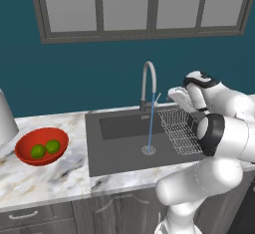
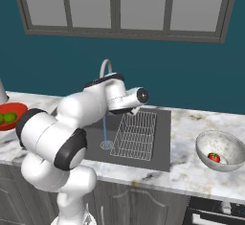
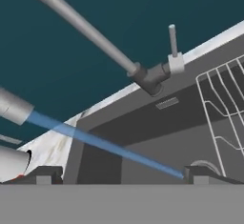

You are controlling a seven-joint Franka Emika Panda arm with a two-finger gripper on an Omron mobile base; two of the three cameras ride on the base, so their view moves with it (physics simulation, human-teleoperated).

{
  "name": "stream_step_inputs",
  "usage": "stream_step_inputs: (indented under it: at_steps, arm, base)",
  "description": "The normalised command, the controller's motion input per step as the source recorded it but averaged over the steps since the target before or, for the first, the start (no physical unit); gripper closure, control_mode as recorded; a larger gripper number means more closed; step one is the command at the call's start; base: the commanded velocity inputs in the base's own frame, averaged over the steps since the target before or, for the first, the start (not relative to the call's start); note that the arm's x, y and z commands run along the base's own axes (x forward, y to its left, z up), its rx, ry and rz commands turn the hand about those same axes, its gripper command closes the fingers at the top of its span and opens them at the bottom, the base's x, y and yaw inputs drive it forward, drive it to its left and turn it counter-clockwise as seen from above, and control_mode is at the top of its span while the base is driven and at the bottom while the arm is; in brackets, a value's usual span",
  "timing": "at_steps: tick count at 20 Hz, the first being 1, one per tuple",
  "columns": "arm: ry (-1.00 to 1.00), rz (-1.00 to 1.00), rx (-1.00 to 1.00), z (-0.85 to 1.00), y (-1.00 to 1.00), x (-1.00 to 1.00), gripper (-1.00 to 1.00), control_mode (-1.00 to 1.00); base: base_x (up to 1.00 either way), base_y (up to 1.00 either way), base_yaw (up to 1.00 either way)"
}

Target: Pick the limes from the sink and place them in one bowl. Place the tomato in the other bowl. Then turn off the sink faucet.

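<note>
the pale marbled stone counter (image 1: pixel 60 173) carries the wide dark grey rectangular sink (image 1: pixel 119 151), where a thin blue stream of water (image 1: pixel 150 126) falls from the tall slim silver gooseneck faucet (image 1: pixel 148 83) to the round metal drain (image 1: pixel 148 150). a white wire rack (image 2: pixel 136 135) sits in the sink's right half. in the left base view the broad shallow glossy red-orange bowl (image 1: pixel 41 146) rests on the counter at about nine o'clock from the sink, and both small round yellow-green limes (image 1: pixel 46 149) lie inside it, just beside each other. in the right base view the pale grey-white bowl (image 2: pixel 221 151) stands on the counter at three o'clock from the sink, with the small glossy red tomato (image 2: pixel 214 158) inside it. the white arm's two-finger gripper (image 3: pixel 119 173) is raised over the sink near the faucet; in the hand view its dark fingertips (image 3: pixel 44 174) stand well apart with nothing between them, and the faucet's thin side lever (image 3: pixel 172 41) stands at about one o'clock.
</note>
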Motion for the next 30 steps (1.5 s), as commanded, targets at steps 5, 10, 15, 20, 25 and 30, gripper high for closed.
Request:
stream_step_inputs:
  at_steps: [5, 10, 15, 20, 25, 30]
  arm:
    - [-0.01, 0.06, 0.03, -0.11, 0.0, 0.27, -1.0, -1.0]
    - [0.0, 0.05, 0.0, -0.32, 0.0, 0.34, -1.0, -1.0]
    - [0.0, 0.04, 0.01, -0.14, 0.0, 0.29, -1.0, -1.0]
    - [-0.01, 0.03, 0.02, -0.05, 0.0, 0.25, -1.0, -1.0]
    - [-0.01, 0.03, 0.01, -0.13, 0.0, 0.23, -1.0, -1.0]
    - [0.0, 0.03, 0.05, -0.15, 0.0, 0.15, -1.0, -1.0]
  base:
    - [0.0, 0.0, 0.0]
    - [0.0, 0.0, 0.0]
    - [0.0, 0.0, 0.0]
    - [0.0, 0.0, 0.0]
    - [0.0, 0.0, 0.0]
    - [0.0, 0.0, 0.0]
